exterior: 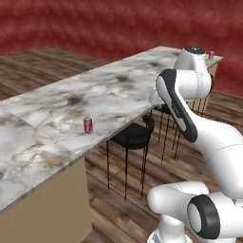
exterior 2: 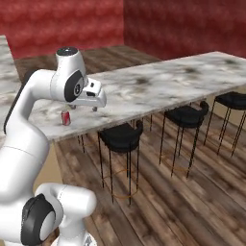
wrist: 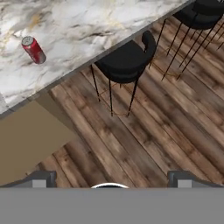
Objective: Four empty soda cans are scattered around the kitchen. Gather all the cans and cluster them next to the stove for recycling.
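Folded high beside the marble counter, claw spread wide, apart from red can.

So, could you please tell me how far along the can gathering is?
Nothing looks done yet: a red can stands upright on the marble counter, near its edge, and a purple can sits at the far end. The gripper is open and holds nothing. All gathering remains.

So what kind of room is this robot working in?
Probably a home kitchen with a breakfast bar: a long marble-look counter, black bar stools along its edge on a wood plank floor, and a red soda can standing on the counter.
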Motion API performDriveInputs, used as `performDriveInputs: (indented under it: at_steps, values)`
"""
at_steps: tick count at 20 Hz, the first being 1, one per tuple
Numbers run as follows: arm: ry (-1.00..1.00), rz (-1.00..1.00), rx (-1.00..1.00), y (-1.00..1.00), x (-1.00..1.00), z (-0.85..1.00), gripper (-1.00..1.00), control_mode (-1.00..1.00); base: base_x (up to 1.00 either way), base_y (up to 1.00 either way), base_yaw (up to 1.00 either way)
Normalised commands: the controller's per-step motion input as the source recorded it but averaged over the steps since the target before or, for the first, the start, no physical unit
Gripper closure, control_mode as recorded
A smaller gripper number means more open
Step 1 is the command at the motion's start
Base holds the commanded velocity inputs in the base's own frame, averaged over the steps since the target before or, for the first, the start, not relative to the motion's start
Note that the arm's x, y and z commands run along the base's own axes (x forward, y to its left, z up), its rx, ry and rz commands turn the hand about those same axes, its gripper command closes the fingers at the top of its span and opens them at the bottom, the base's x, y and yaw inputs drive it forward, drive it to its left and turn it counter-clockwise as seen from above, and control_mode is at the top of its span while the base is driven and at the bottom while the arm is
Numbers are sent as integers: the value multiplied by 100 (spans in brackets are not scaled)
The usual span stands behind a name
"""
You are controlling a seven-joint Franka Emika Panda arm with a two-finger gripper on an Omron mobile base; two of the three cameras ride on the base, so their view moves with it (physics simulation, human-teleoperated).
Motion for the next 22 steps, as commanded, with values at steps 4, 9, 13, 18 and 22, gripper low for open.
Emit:
performDriveInputs:
  at_steps: [4, 9, 13, 18, 22]
  values:
    - [0, 0, 0, 0, 0, 0, -100, 100, 45, -19, 33]
    - [0, 0, 0, 0, 0, 0, -100, 100, 46, -20, 29]
    - [0, 0, 0, 0, 0, 0, -100, 100, 53, -16, 25]
    - [0, 0, 0, 0, 0, 0, -100, 100, 54, -20, 23]
    - [0, 0, 0, 0, 0, 0, -100, 100, 57, -15, 23]
